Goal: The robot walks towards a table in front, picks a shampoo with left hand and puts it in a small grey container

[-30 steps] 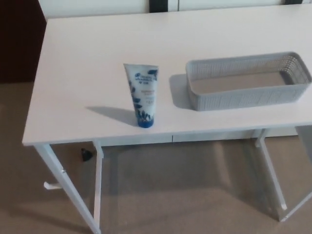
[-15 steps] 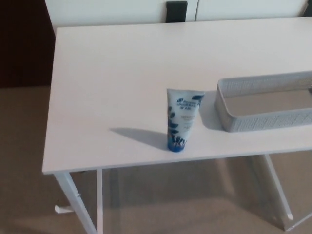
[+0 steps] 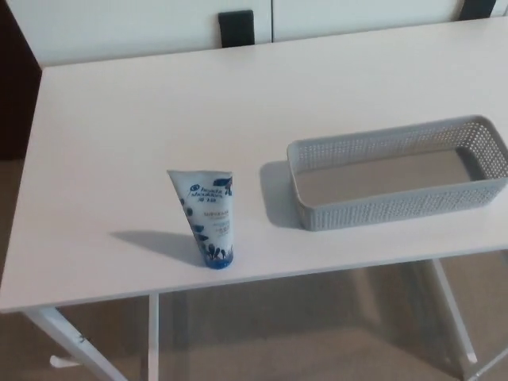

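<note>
A white shampoo tube (image 3: 208,218) with blue print stands upright on its blue cap near the front edge of the white table (image 3: 159,103). To its right, about a tube's width away, lies a long grey perforated container (image 3: 398,208), empty inside. Neither of my hands nor any arm shows in the head view.
The table's front edge (image 3: 254,279) runs across the lower part of the picture, with white legs (image 3: 452,317) and beige floor below. A dark block (image 3: 236,28) stands behind the table's far edge against a white wall. Dark furniture is at the far left.
The whole picture has shifted as the camera swung and came closer; the tube and container now sit further left in the picture than half a second ago. Nothing on the table has moved.
</note>
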{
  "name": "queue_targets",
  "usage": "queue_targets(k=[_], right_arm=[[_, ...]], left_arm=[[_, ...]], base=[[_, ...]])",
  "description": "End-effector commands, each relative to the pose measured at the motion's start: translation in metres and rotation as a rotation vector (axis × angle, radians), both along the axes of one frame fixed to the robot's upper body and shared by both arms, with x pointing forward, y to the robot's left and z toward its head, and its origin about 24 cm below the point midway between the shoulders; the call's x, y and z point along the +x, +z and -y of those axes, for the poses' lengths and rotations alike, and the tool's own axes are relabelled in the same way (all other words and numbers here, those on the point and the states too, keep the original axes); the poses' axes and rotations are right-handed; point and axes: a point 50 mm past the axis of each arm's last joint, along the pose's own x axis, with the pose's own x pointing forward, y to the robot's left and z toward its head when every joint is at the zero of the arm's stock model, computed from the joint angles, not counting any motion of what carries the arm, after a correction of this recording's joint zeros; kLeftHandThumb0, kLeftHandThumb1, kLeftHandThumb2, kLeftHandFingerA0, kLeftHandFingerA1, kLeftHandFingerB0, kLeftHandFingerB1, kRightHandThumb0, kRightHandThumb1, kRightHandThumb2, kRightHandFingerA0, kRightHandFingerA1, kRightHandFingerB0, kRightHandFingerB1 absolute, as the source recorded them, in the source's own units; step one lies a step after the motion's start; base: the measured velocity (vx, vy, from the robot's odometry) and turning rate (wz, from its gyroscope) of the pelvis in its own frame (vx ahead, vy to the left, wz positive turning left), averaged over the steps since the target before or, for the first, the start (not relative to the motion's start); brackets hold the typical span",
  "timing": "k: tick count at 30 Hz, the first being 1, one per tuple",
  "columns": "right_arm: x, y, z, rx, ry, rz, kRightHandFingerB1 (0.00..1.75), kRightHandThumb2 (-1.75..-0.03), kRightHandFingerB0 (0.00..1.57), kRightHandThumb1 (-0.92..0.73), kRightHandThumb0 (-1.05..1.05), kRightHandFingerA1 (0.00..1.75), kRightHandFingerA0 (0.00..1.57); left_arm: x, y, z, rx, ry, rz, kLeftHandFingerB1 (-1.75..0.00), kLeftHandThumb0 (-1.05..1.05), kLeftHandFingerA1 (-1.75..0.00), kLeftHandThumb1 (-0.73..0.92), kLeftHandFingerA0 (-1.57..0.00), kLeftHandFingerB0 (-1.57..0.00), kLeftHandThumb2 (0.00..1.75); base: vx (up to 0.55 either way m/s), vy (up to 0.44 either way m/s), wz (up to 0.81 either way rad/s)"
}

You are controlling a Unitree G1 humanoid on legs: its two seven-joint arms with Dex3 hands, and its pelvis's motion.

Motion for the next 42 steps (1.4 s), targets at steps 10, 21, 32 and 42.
queue_targets(k=[10, 21, 32, 42], right_arm=[[-0.002, 0.000, 0.001, 0.010, -0.017, -0.005, 0.43, -0.61, 0.51, -0.72, -0.28, 0.52, 0.69], [-0.004, -0.001, 0.001, 0.008, -0.009, -0.016, 0.42, -0.60, 0.52, -0.69, -0.28, 0.52, 0.70], [-0.006, -0.001, 0.001, 0.010, 0.006, -0.024, 0.43, -0.59, 0.52, -0.67, -0.29, 0.53, 0.72], [-0.002, 0.004, 0.008, -0.006, 0.010, -0.024, 0.43, -0.60, 0.53, -0.69, -0.29, 0.51, 0.70]], left_arm=[[0.004, 0.005, -0.006, 0.018, -0.009, 0.009, -0.43, -0.26, -0.63, 0.60, -0.69, -0.48, 0.58], [0.004, 0.005, -0.006, 0.025, -0.022, -0.003, -0.42, -0.29, -0.64, 0.61, -0.69, -0.47, 0.58], [-0.006, 0.011, -0.017, 0.026, 0.036, 0.040, -0.39, -0.30, -0.55, 0.64, -0.59, -0.40, 0.59], [-0.001, 0.107, -0.087, -0.217, 0.469, 0.776, -0.33, -0.37, -0.40, 0.31, -0.01, 0.00, 0.73]], base=[[0.04, 0.087, 0.07], [0.03, 0.002, 0.03], [0.00, 0.000, 0.00], [0.00, 0.000, 0.00]])
